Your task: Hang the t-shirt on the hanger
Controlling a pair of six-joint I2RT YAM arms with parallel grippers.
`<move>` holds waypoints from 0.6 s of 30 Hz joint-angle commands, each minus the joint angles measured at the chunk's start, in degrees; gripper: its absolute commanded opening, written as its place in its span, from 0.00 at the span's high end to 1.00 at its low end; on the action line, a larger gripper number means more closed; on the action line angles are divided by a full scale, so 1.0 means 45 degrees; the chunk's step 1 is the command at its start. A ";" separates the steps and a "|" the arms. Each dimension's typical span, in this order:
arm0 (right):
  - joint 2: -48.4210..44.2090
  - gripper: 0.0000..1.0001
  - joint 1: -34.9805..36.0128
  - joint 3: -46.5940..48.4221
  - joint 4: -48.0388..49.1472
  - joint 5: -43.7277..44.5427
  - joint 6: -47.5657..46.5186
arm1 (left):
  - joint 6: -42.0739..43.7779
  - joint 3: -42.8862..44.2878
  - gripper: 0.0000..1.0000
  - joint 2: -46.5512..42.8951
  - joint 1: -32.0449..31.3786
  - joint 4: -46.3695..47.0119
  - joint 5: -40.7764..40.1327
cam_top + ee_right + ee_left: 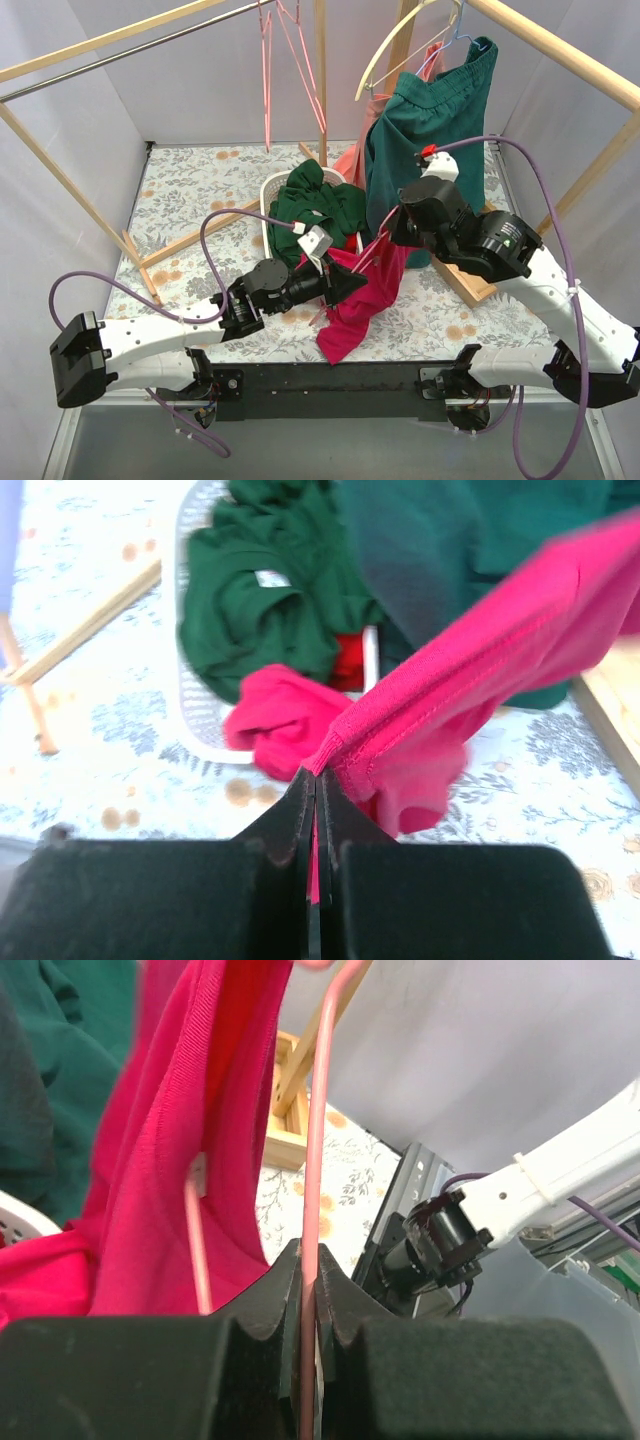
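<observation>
The crimson-pink t-shirt (362,295) hangs in a bunch between my two arms, above the table's front. My left gripper (352,285) is shut on a wire of the pale-pink hanger (316,1170), which runs up outside the shirt (160,1160). A second hanger wire shows against the cloth. My right gripper (395,232) is shut on the ribbed edge of the t-shirt (480,650) and holds it stretched up to the right. Part of the shirt droops toward the table (285,715). Most of the hanger shows in front of the cloth.
A white basket (272,192) with a dark green garment (320,205) stands behind the shirt. Teal-green shorts (430,130) hang on a blue hanger (395,45) at the back right. Pink hangers (268,70) hang from the rail. Wooden rack feet (190,245) cross the table.
</observation>
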 commanded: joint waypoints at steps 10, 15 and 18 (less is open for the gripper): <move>-0.0191 0.99 0.3859 0.0227 -0.1335 0.1951 0.2058 | -0.0678 0.0979 1.00 -0.1739 -0.0024 0.1159 -0.0510; -0.1442 0.99 0.2535 -0.2024 -0.1158 0.1582 0.2352 | -0.0560 0.0806 1.00 -0.1370 -0.0024 0.0744 0.2117; -0.1754 0.99 0.1811 -0.3255 -0.1178 0.1348 0.2644 | -0.1066 0.0999 1.00 -0.0590 -0.0024 0.0628 0.3199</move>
